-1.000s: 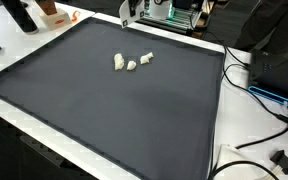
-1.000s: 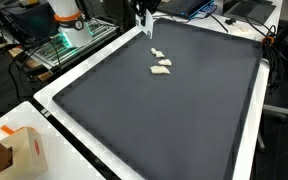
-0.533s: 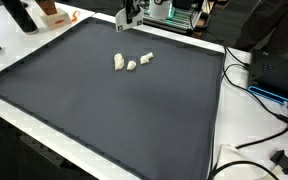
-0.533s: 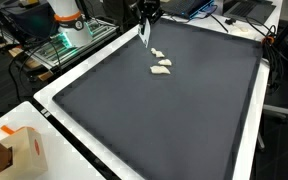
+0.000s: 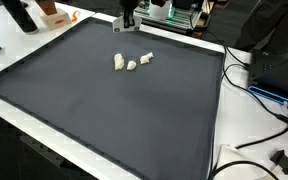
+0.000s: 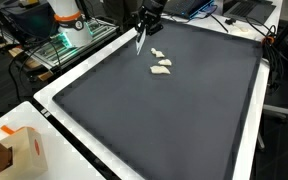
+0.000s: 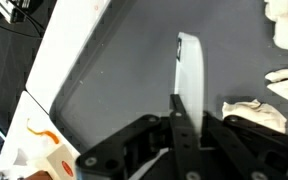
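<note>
My gripper (image 6: 144,18) hangs over the far edge of the dark mat (image 6: 174,110) and is shut on a thin white strip (image 6: 139,40) that points down toward the mat. In the wrist view the strip (image 7: 189,65) sticks out from between the fingers (image 7: 187,108). Three small white crumpled pieces (image 6: 161,63) lie on the mat close to the strip's tip, to one side of it. They show in both exterior views (image 5: 132,63) and at the right of the wrist view (image 7: 256,112). The gripper (image 5: 127,18) sits just beyond them.
A white table border (image 6: 54,100) frames the mat. An orange-and-white box (image 6: 22,150) stands at a corner. Electronics with green lights (image 5: 176,14) sit behind the gripper. Black cables (image 5: 269,100) and dark equipment (image 5: 279,60) lie beside the mat.
The gripper has moved down toward the mat with the white strip, and the strip now hangs lower and tilted. The three white pieces have not moved.
</note>
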You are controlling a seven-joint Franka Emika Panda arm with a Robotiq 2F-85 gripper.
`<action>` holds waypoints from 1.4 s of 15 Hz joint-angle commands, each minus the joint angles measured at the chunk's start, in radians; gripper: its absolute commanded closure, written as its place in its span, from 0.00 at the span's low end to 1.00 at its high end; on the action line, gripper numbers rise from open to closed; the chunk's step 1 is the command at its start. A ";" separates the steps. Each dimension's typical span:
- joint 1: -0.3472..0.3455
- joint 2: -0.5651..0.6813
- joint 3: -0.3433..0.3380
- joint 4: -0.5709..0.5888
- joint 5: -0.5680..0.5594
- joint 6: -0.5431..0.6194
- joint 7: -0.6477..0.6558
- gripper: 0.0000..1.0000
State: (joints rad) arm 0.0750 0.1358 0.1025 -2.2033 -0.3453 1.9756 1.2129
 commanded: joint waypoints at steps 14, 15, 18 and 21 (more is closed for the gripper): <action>0.134 0.296 -0.050 0.287 -0.104 -0.411 0.053 0.99; 0.140 0.308 -0.050 0.297 -0.111 -0.424 0.046 0.99; 0.157 0.337 -0.050 0.327 -0.141 -0.455 0.024 0.99; 0.175 0.358 -0.047 0.350 -0.172 -0.466 -0.004 0.99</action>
State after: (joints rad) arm 0.2224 0.4612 0.0648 -1.8915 -0.4754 1.5448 1.2483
